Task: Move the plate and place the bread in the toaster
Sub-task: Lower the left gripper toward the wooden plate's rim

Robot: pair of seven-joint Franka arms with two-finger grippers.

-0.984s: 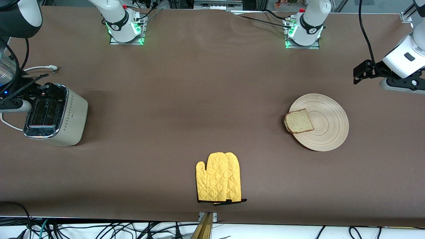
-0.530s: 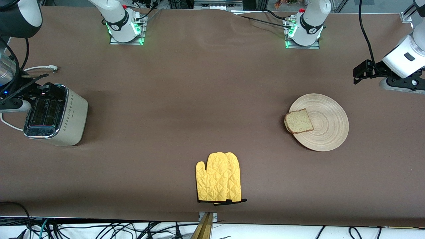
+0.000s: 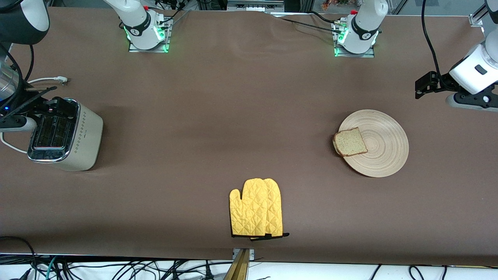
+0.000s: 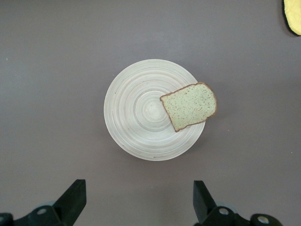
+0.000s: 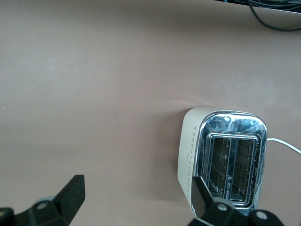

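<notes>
The round light-wood plate (image 3: 383, 149) lies toward the left arm's end of the table. The bread (image 3: 350, 142) lies flat on it, overhanging the rim toward the right arm's end. Both show in the left wrist view, plate (image 4: 136, 117) and bread (image 4: 190, 106). My left gripper (image 4: 138, 184) is open and empty, high over the table beside the plate. The cream toaster (image 3: 64, 134) stands at the right arm's end, slots empty; it also shows in the right wrist view (image 5: 225, 155). My right gripper (image 5: 136, 180) is open and empty, up over the toaster's side.
A yellow quilted oven mitt (image 3: 256, 213) lies near the table's front edge, midway between the plate and the toaster; its corner shows in the left wrist view (image 4: 294, 16). The toaster's white cord (image 3: 46, 80) runs toward the arms' bases. Cables hang below the front edge.
The left arm's hand has shifted slightly. The plate, bread, toaster, mitt and right arm have not moved.
</notes>
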